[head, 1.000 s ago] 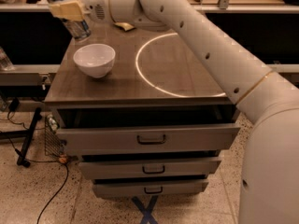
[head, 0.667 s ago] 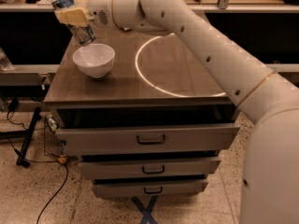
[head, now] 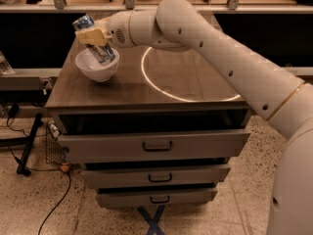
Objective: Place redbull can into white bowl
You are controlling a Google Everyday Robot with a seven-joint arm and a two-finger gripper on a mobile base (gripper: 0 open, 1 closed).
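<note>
The white bowl (head: 97,68) stands on the far left part of the brown table top (head: 146,87). My gripper (head: 93,36) is right above the bowl and is opening to let go of the redbull can (head: 98,45). The blue and silver can is tilted, its upper end pointing up and left, its lower end dipping inside the bowl's rim. I cannot tell whether the can touches the bowl's inside. My white arm reaches in from the right across the table.
A white ring (head: 181,77) is marked on the table top right of the bowl. Below the top are drawers (head: 156,145), the upper one slightly pulled out. A dark ledge and rail run behind the table. Cables lie on the floor at left.
My gripper has moved right and down with the can, from beyond the bowl's far left side to right over it. The can's lower end now dips into the bowl.
</note>
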